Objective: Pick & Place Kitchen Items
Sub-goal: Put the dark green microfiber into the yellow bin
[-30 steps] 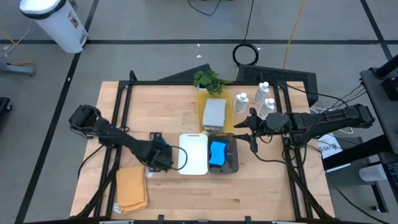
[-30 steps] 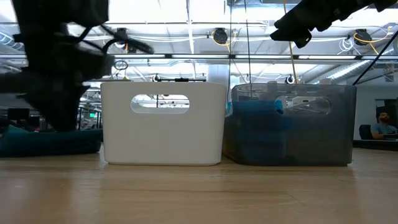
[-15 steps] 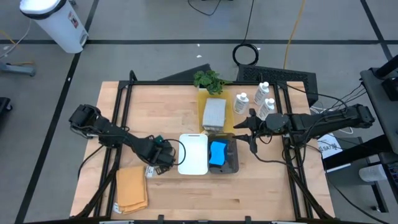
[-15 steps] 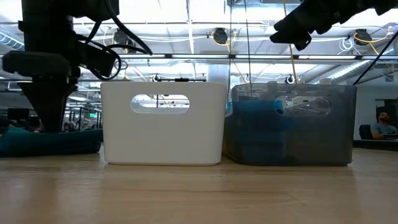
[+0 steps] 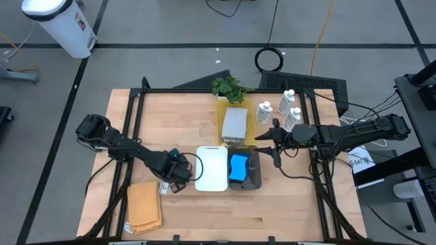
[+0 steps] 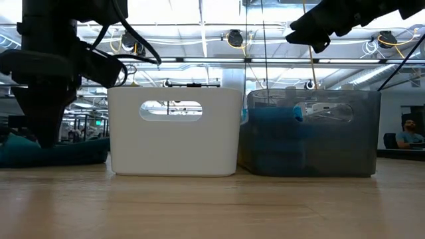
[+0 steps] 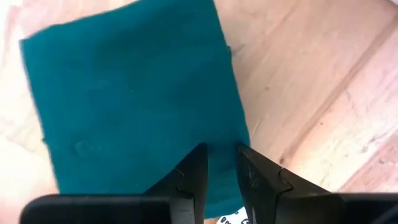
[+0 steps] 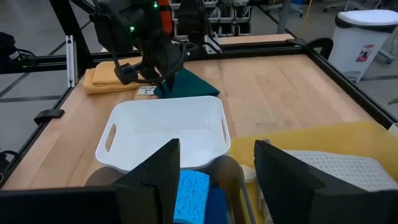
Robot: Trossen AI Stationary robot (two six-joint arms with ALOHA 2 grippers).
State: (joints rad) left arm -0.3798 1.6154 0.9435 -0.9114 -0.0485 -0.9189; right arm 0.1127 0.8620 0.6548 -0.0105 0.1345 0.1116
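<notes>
A dark green cloth (image 7: 130, 99) lies flat on the table left of an empty white bin (image 5: 199, 170); it also shows in the low view (image 6: 60, 151). My left gripper (image 7: 217, 171) points down at the cloth's edge, its fingers nearly together. My right gripper (image 8: 214, 180) is open and empty, hovering by the far right of a dark bin (image 5: 257, 170) that holds a blue sponge (image 5: 238, 169). An orange-tan cloth (image 5: 144, 206) lies near the front left. A grey cloth (image 5: 235, 124) rests on a yellow mat. Three white bottles (image 5: 288, 109) stand at the back right. My left gripper is at the dark green cloth near one edge (image 7: 219, 146) with its two fingers, which come from above and point down. Whether they hold any of it, and if so one layer or several, I cannot tell. The cloth lies flat on the table, slack.
A leafy plant (image 5: 228, 87) stands at the far edge behind the yellow mat (image 5: 221, 112). The white bin and the dark bin stand side by side at the table's middle. A black frame runs along the table's edges. Bare wood lies in front of the bins.
My left gripper has shifted slightly toward the table's front over the dark green cloth and turned a little. The cloth has stayed flat on the table.
</notes>
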